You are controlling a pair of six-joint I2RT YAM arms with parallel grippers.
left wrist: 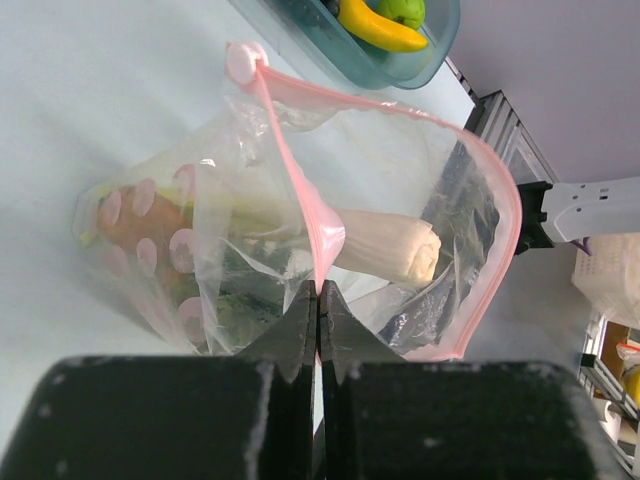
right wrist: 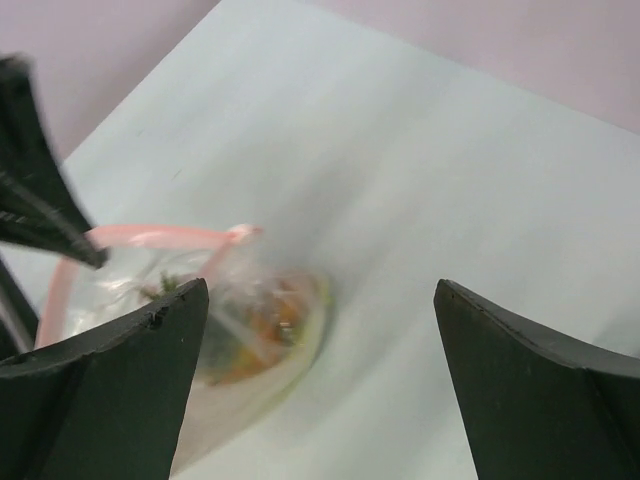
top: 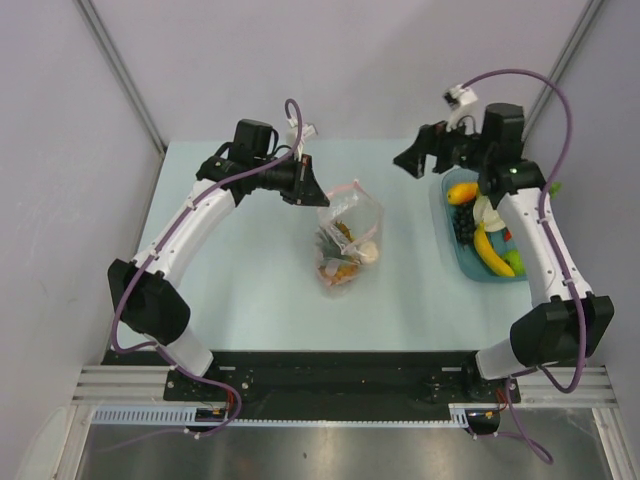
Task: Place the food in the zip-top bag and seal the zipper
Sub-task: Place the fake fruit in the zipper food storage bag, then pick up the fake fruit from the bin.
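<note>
Left claw (left wrist: pixel 318 292) pinches the zipper (left wrist: pixel 290 170) edge; right claw (right wrist: pixel 320 290) gapes wide over the table (right wrist: pixel 400 150)

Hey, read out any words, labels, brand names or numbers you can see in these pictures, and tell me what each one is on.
No text can be read in any view.
The zip-top bag carries only rounded pink marks, which are blobs rather than letters.
The teal bowl and the table show no lettering or labels.
</note>
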